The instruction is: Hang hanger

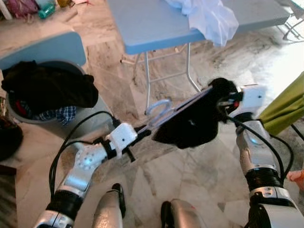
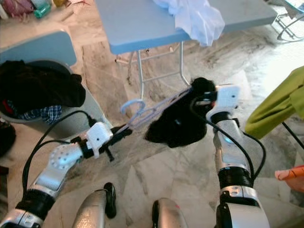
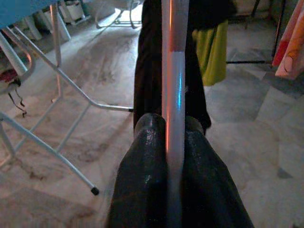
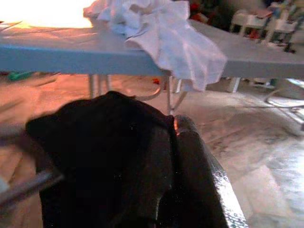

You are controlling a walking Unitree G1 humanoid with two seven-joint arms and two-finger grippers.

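Your left gripper (image 3: 173, 142) is pinched shut on the pale plastic hanger (image 2: 152, 110) and your right gripper (image 1: 227, 97) clamps the black cloth (image 1: 190, 124) beside it, so next move the hanger left, away from the cloth.

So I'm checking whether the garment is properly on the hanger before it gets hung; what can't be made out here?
- Far end of the pale plastic hanger: covered by the black garment, eye views.
- Right gripper fingers: buried in black cloth, right wrist view.
- Where the hanger should hang: no rail in view.
- Left gripper pinches the hanger.
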